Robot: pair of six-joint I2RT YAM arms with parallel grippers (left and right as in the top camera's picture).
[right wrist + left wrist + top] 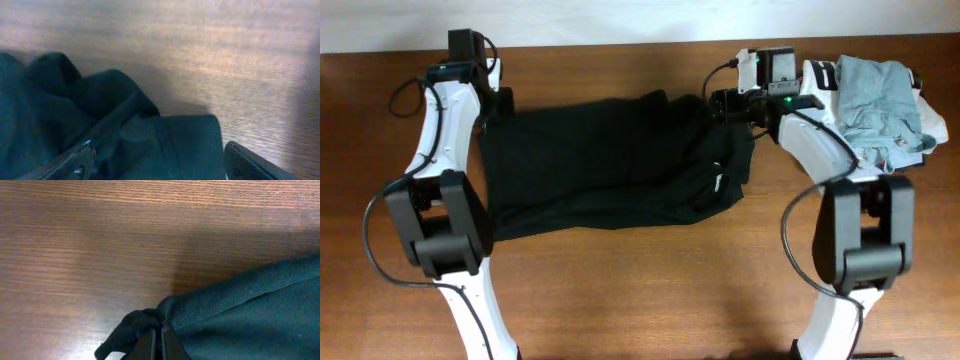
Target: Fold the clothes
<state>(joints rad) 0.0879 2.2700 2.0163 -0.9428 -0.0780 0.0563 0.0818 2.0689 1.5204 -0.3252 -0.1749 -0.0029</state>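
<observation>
Black top (610,165) lies spread flat on table (640,290), stretched between the two claws; left claw (159,342) is clamped shut on the top's corner, fabric pinched at its tips, probably to lift that edge over for a fold; right claw (160,160) has jaws wide apart, straddling the bunched opposite edge, cloth between the fingers but not pinched, probably lining up the matching grab; no bins or baskets in view; loose pile topped by grey-blue garment (880,100) sits just outside right claw, away from the top.
</observation>
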